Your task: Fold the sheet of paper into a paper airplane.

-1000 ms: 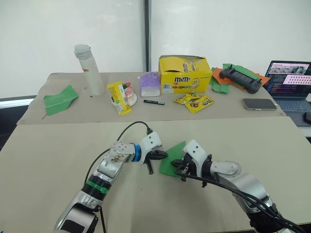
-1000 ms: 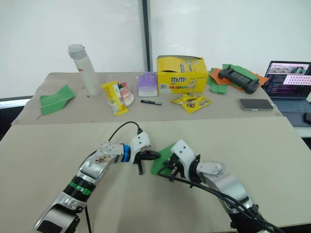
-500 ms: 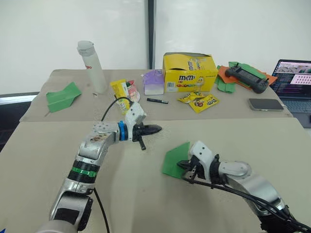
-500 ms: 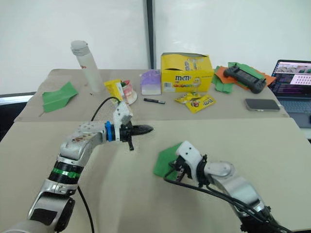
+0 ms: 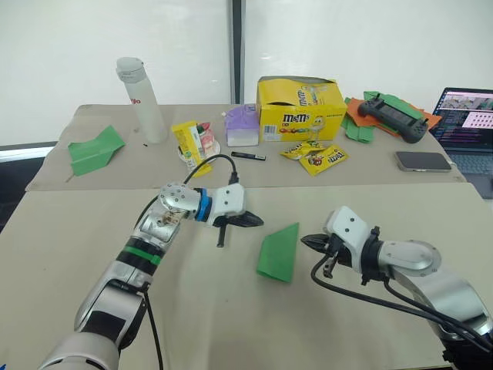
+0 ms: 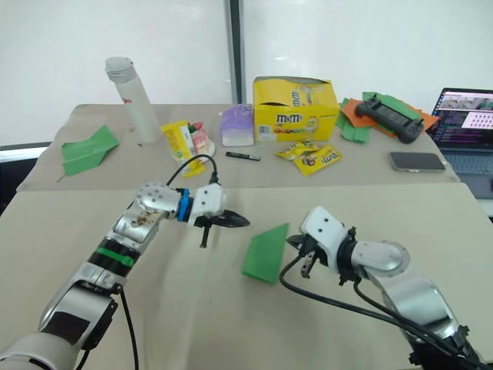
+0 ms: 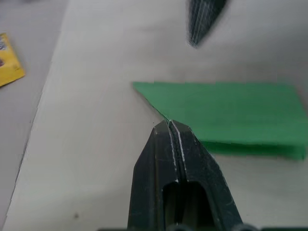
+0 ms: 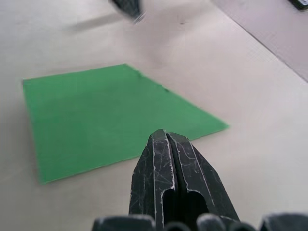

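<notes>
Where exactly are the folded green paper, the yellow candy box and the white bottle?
sheet of paper [image 5: 280,253], left eye view, middle of its flat face.
yellow candy box [image 5: 299,117], left eye view, front panel.
white bottle [image 5: 142,104], left eye view, mid-body.

Near table [image 5: 92,308]: open beige surface around the folded sheet of paper [image 5: 280,252]. Left gripper [image 5: 253,221] and right gripper [image 5: 308,241] flank it closely, tips pinched together, neither touching. Passage from the front edge is free. Clutter sits on the far table: bottle [image 5: 142,100], yellow candy box [image 5: 300,107], snack packets [image 5: 314,156], pen [image 5: 247,156].
</notes>
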Controlling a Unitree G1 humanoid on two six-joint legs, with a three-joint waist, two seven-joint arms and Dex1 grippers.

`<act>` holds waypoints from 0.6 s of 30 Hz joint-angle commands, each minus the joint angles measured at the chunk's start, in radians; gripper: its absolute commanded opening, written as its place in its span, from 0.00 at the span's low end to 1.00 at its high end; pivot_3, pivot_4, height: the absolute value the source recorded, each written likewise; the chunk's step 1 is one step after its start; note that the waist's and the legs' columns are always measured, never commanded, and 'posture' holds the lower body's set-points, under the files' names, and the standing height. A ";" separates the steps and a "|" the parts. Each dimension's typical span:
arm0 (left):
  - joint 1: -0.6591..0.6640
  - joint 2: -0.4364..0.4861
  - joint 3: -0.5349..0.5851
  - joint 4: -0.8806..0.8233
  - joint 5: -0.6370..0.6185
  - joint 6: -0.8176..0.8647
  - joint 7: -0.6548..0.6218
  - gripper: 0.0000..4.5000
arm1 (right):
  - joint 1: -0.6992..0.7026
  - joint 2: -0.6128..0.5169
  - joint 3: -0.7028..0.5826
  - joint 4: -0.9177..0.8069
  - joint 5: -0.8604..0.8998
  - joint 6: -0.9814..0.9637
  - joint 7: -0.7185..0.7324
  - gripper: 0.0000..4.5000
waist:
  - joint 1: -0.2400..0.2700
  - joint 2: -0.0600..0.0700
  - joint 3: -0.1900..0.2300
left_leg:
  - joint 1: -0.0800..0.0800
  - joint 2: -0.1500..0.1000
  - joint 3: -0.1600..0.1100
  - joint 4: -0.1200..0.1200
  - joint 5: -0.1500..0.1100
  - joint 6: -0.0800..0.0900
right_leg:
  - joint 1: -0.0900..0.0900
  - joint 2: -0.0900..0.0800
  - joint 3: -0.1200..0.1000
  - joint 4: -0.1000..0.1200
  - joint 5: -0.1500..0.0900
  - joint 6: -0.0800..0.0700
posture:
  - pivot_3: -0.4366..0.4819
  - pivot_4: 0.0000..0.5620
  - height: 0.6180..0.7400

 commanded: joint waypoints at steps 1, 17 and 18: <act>-0.066 -0.019 -0.029 0.114 0.050 -0.246 -0.040 0.00 | 0.004 -0.002 -0.023 -0.031 -0.006 0.000 -0.021 0.01 | 0.002 0.000 0.000 | 0.000 0.000 0.000 0.000 0.000 0.000 | 0.000 0.000 0.000 0.000 0.000 0.000 | 0.48 0.27 1.00; -0.307 -0.131 -0.136 0.626 0.424 -0.906 0.342 0.55 | 0.060 0.012 -0.076 -0.070 -0.022 0.044 -0.125 0.00 | 0.006 -0.004 0.002 | -0.003 -0.003 0.003 0.004 0.000 0.000 | -0.001 0.000 0.000 0.001 0.001 0.002 | 0.48 0.27 1.00; -0.313 -0.139 -0.139 0.638 0.429 -0.924 0.352 0.55 | 0.061 0.015 -0.082 -0.065 -0.025 0.049 -0.135 0.00 | 0.007 -0.004 0.002 | -0.003 -0.003 0.002 0.005 0.000 0.000 | -0.001 0.000 -0.001 0.002 0.001 0.002 | 0.48 0.27 1.00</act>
